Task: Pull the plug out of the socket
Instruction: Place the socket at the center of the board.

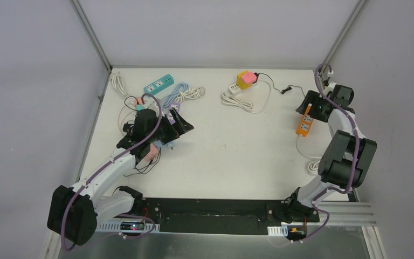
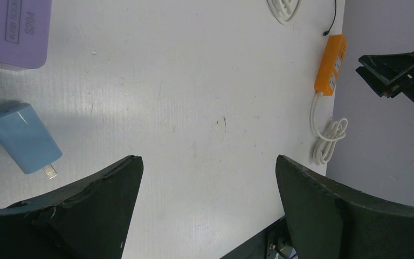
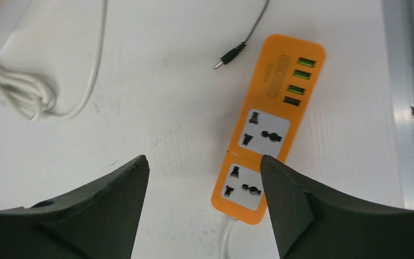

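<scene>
A yellow and pink cube socket [image 1: 246, 79] stands at the back of the table with a black plug [image 1: 257, 75] in its side. The plug's black cable runs right to a loose connector [image 1: 285, 90], which also shows in the right wrist view [image 3: 229, 55]. My right gripper [image 1: 308, 106] is open and empty over the far end of an orange power strip [image 3: 267, 129], whose sockets hold nothing. My left gripper [image 1: 183, 124] is open and empty over bare table [image 2: 207, 159], next to a purple power strip [image 2: 13, 32] and a loose light blue adapter [image 2: 21, 137].
A teal power strip [image 1: 158, 84] and coiled white and blue cables [image 1: 182, 95] lie at the back left. A white cable coil [image 1: 236, 99] lies by the cube socket. The orange strip's white cord [image 2: 329, 140] is coiled near the right edge. A pink adapter [image 1: 152, 152] lies under the left arm.
</scene>
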### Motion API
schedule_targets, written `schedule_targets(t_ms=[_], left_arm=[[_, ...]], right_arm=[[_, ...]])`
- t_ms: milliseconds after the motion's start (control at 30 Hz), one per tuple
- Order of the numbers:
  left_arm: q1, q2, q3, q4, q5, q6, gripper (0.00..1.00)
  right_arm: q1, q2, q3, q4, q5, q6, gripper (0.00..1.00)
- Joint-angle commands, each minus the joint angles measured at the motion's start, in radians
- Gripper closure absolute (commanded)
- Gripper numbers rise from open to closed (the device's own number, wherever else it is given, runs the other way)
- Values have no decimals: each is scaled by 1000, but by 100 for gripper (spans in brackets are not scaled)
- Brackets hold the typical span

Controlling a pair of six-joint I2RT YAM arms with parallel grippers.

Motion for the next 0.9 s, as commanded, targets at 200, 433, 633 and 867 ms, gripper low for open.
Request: schedule_targets(t_ms=[200, 433, 633, 867], left_arm=[[-12, 11, 43, 57, 25, 4, 4], [-39, 35, 69, 57, 39, 27, 4], [-88, 89, 111, 57, 24, 59, 4], [-186, 293, 329, -52, -57, 267, 3]], right_arm=[[-7, -44, 121, -218, -468, -166, 21], [-4, -28, 119, -328, -653, -207, 21], [-4, -44, 76, -358, -748, -231, 21], [-3, -133, -79, -267, -829, -214, 21]])
